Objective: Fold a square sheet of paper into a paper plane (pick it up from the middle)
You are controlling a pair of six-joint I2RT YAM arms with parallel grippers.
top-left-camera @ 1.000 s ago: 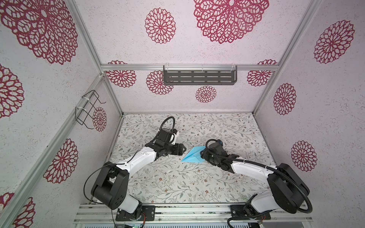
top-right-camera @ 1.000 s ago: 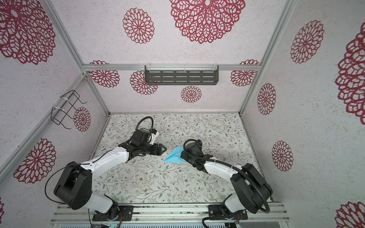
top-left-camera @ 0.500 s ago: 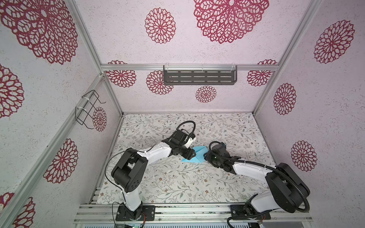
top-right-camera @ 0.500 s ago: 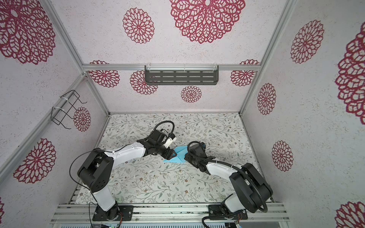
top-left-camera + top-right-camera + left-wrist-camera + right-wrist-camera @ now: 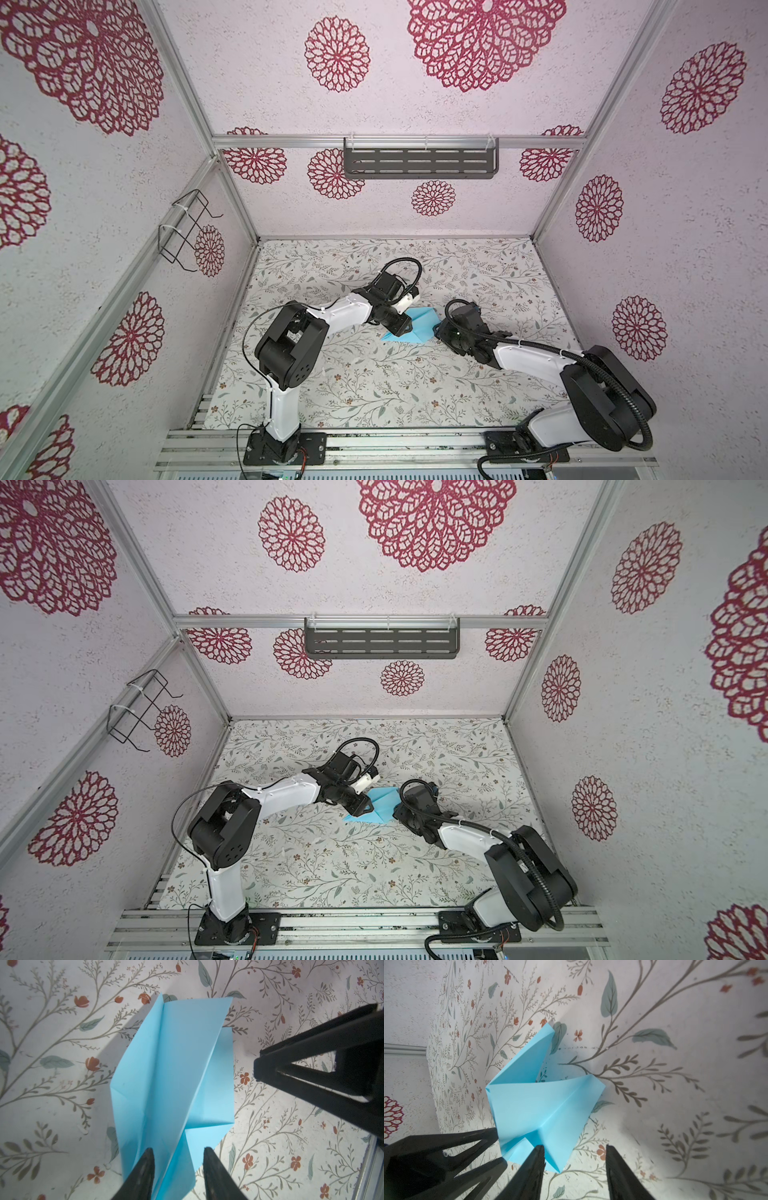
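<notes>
The light-blue sheet of paper [image 5: 420, 326] [image 5: 384, 806] lies mid-table, folded into a pointed shape with raised flaps. In the left wrist view the paper [image 5: 172, 1068] runs away from my left gripper [image 5: 178, 1167], whose jaws stand apart astride a raised fold at its near end. My left gripper [image 5: 401, 329] [image 5: 362, 808] sits over the paper's left part. My right gripper [image 5: 575, 1165] is open, the paper's [image 5: 542, 1105] pointed corner reaching in between the fingers, near the left one. In both top views the right gripper [image 5: 441, 331] [image 5: 400, 812] is at the paper's right edge.
A dark slotted shelf [image 5: 419, 162] hangs on the back wall and a wire basket [image 5: 187, 230] on the left wall. Patterned walls close in three sides of the floral table [image 5: 374, 386]. An aluminium rail [image 5: 395, 440] runs along the front edge.
My left arm has swung right from beside the paper onto its left part, and its jaws have narrowed. The right gripper stayed at the paper's right edge, shifting slightly.
</notes>
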